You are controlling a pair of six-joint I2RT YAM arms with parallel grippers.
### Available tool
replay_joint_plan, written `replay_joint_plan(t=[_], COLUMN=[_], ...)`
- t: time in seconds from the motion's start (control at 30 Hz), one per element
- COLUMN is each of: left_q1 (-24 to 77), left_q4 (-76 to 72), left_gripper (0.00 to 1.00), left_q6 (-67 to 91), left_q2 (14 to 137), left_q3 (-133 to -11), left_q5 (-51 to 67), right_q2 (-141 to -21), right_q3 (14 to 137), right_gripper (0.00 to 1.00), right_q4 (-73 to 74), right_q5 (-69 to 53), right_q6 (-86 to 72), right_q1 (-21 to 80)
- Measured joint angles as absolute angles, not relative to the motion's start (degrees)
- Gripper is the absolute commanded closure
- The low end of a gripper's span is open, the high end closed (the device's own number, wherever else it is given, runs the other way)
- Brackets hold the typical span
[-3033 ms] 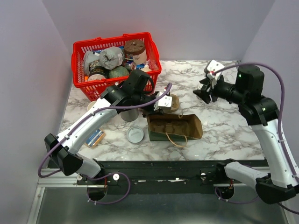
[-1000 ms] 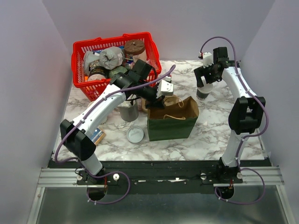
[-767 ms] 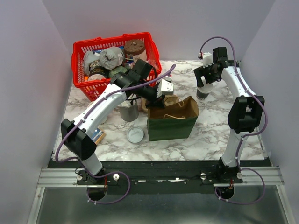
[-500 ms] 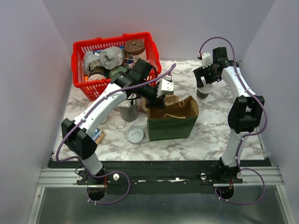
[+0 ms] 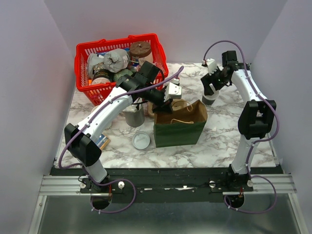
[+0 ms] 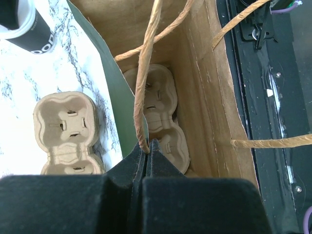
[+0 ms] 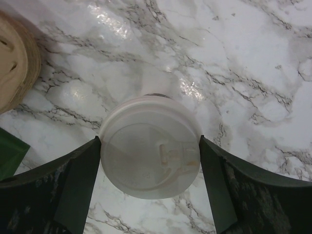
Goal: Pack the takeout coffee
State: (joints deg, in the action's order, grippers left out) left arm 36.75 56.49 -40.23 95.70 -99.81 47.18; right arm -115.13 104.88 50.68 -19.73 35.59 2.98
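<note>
The takeout coffee (image 5: 208, 100) (image 7: 150, 146), a small cup under a round white lid, stands on the marble at the back right. My right gripper (image 5: 211, 91) (image 7: 149, 141) reaches down over it, both pads against the lid's rim. The green paper bag (image 5: 180, 129) (image 6: 209, 97) stands upright mid-table. My left gripper (image 5: 165, 101) (image 6: 147, 145) is shut on one of its twine handles (image 6: 146, 73), holding the mouth open. A pulp cup carrier (image 6: 156, 107) lies at the bottom of the bag.
A second pulp carrier (image 6: 68, 131) (image 5: 183, 104) lies on the marble just behind the bag. The coffee cup (image 6: 24, 24) stands nearby. A loose flat lid (image 5: 141, 141), a small blue box and a full red basket (image 5: 80, 63) occupy the left.
The bag, tipped towards the front three seconds ago, now stands upright. My right arm came down over the coffee, and in the last second its jaws narrowed onto the lid. The left arm stays still.
</note>
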Motion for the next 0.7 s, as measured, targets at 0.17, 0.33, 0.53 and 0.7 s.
replay_joint_plan(t=[0.17,0.33,0.53,0.7], left_q1=[36.75,36.75,36.75,36.71], left_q4=[56.47,56.47,56.47,56.47], left_gripper=[1.00,1.00,1.00,1.00], left_q6=[-39.99,-39.79,-39.62,-39.59], left_q2=[95.70,95.70,95.70,95.70], left_q3=[-99.81,-99.81,-99.81,-99.81], left_q5=[47.24,47.24,47.27,47.27], right_q2=[-114.96,-114.96,-114.74,-109.97], right_q3=[104.60,104.60,104.49,100.38], right_gripper=[0.13,0.13,0.07,0.01], right_q4=[53.12,55.46,57.56,55.53], right_q5=[-24.67,-28.40,-33.63,-37.01], right_q6=[41.39,46.68,51.77,52.53], right_q1=[2.98,2.98,2.98,2.98])
